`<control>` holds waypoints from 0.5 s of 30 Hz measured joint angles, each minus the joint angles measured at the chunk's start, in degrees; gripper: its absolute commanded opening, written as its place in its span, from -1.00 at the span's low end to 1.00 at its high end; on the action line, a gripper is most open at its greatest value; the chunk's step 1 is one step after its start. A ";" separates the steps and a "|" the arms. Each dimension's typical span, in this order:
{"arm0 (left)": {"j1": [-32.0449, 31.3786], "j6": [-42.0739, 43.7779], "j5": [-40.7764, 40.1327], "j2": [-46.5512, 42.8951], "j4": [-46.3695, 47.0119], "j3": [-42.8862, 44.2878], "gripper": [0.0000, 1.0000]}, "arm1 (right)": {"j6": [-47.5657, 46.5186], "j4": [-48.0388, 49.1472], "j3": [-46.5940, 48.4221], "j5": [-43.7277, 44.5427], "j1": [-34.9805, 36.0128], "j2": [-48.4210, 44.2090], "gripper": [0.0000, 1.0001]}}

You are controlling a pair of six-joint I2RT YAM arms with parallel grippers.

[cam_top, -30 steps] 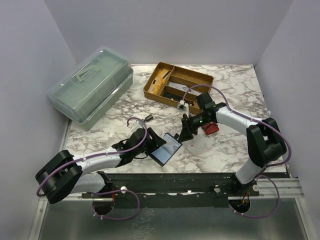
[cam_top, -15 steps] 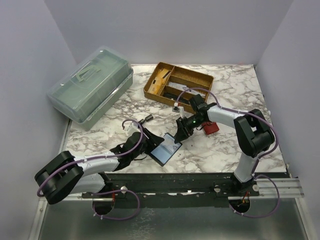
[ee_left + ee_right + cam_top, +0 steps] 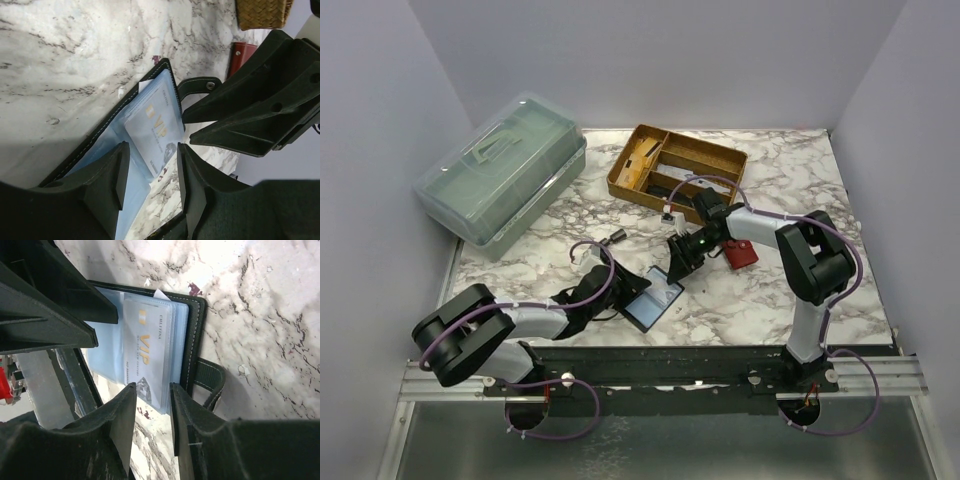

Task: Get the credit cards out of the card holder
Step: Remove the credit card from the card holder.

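Note:
The card holder [image 3: 655,298] lies open on the marble, black outside and blue inside. A pale blue card marked VIP [image 3: 147,354] sticks out of its sleeve; it also shows in the left wrist view [image 3: 155,121]. My left gripper [image 3: 623,290] is open at the holder's left side, and the card's end lies between its fingertips [image 3: 116,172]. My right gripper [image 3: 682,262] is open at the holder's far right corner. Its fingertips [image 3: 182,412] stand on either side of the card's lower edge, and nothing is gripped. The holder's strap [image 3: 210,382] lies beside it.
A red wallet [image 3: 740,253] lies just right of the right gripper. A wicker tray [image 3: 720,157] with small items stands at the back centre. A green lidded box [image 3: 505,175] stands at the back left. A small dark object [image 3: 618,237] lies behind the holder.
My right gripper has moved slightly left and nearer, staying at the card holder's corner. My left arm has shifted slightly, its gripper staying at the holder.

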 measured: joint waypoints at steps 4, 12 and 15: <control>0.00 -1.03 0.72 2.14 0.68 -0.02 -0.03 | 0.17 -0.04 0.02 1.46 0.31 0.61 -0.20; 0.00 -2.27 1.20 3.13 1.42 -0.02 -0.13 | 0.17 -0.31 0.79 2.16 1.09 1.36 -0.26; 0.00 -2.34 1.20 3.43 1.38 -0.02 -0.16 | 0.15 -0.31 0.79 2.14 1.27 1.36 -0.30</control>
